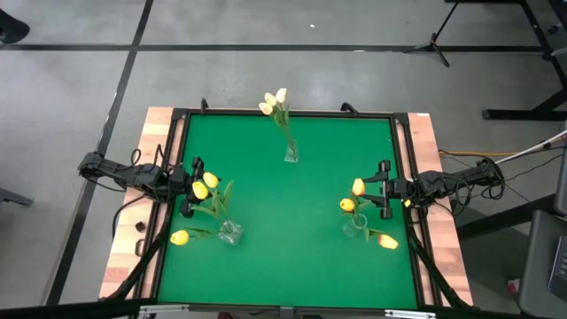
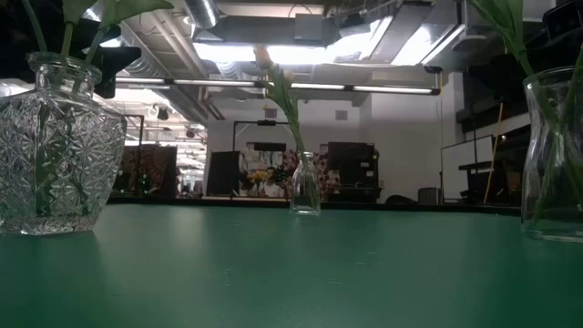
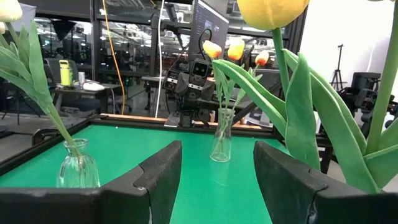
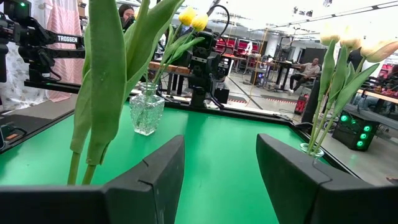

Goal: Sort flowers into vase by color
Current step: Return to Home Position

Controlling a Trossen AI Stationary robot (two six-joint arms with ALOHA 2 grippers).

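Three glass vases stand on the green mat. A small bottle vase (image 1: pixel 291 152) at the far middle holds creamy white tulips (image 1: pixel 275 102). A cut-glass vase (image 1: pixel 230 232) at the near left holds yellow tulips (image 1: pixel 205 184). A slim vase (image 1: pixel 358 227) at the near right holds orange-red and yellow tulips (image 1: pixel 353 197). My left gripper (image 1: pixel 191 188) is open at the left edge, just behind the yellow heads, with nothing between its fingers (image 3: pixel 163 171). My right gripper (image 1: pixel 384 190) is open at the right edge, beside the orange-red tulips, also with nothing between its fingers (image 4: pixel 163 165).
A black frame (image 1: pixel 283 113) borders the green mat, with wooden strips outside it at left and right. The middle of the mat (image 1: pixel 292 208) between the three vases is bare. Cables (image 1: pixel 469 173) run off from the right arm. A person (image 4: pixel 308 67) sits in the room beyond.
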